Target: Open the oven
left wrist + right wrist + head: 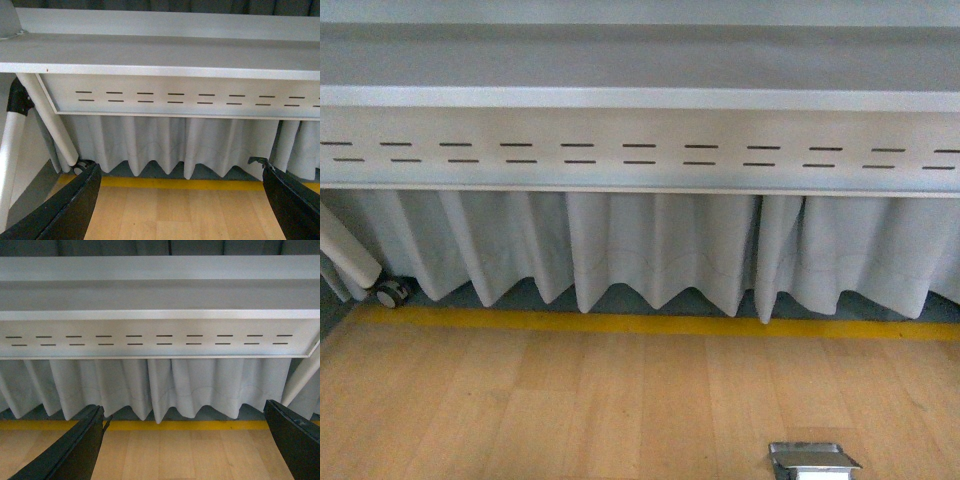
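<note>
Below the bench (640, 98) in front view: white curtain (660, 250), yellow floor line (650, 324) and metal floor plate (812, 460) on wood floor; oven not in any view. Left wrist view: left gripper (176, 165) spread wide w/ nothing between fingers, facing the bench's slotted panel (180, 97). Right wrist view: right gripper (184, 407) also spread & empty, facing the bench.

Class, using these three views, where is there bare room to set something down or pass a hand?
The light wooden floor is bare from the yellow floor stripe forward, except the shiny metal floor plate at right. The visible strip of grey tabletop is bare. Tightest: the left corner, by the white table leg and caster.
</note>
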